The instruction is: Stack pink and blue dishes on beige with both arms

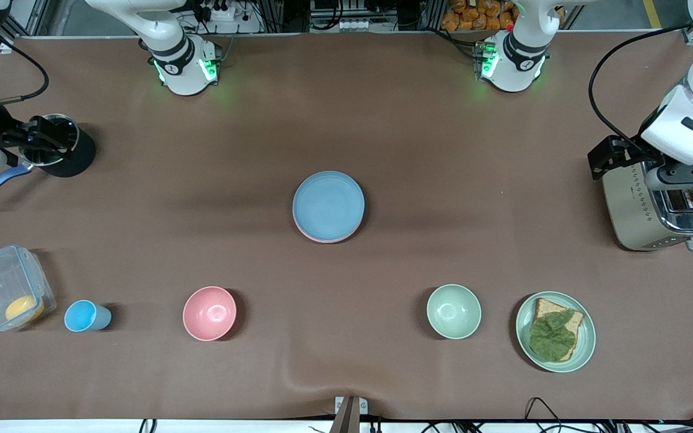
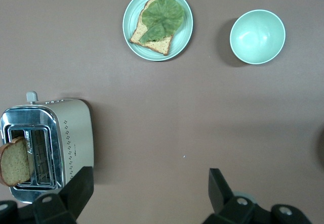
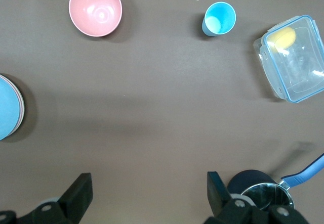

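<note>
Plate stack at the middle of the table. The blue plate lies on top; the rim of the pink plate shows just under its edge nearest the front camera. The beige plate cannot be made out in any view. In the right wrist view the edge of the stack shows as blue over paler rims.

Nearer the front camera stand a pink bowl toward the right arm's end and a green bowl toward the left arm's end, both well apart from the stack. Beside the pink bowl, farther toward the right arm's end, are a small blue cup and a clear lidded box with a yellow item inside. Beside the green bowl is a green plate bearing toast under a leaf.

The left gripper hangs over the table beside a toaster that holds a slice of bread; its jaws stand wide apart and hold nothing. The right gripper hangs near a steel pot with a blue handle, jaws likewise spread and empty.
</note>
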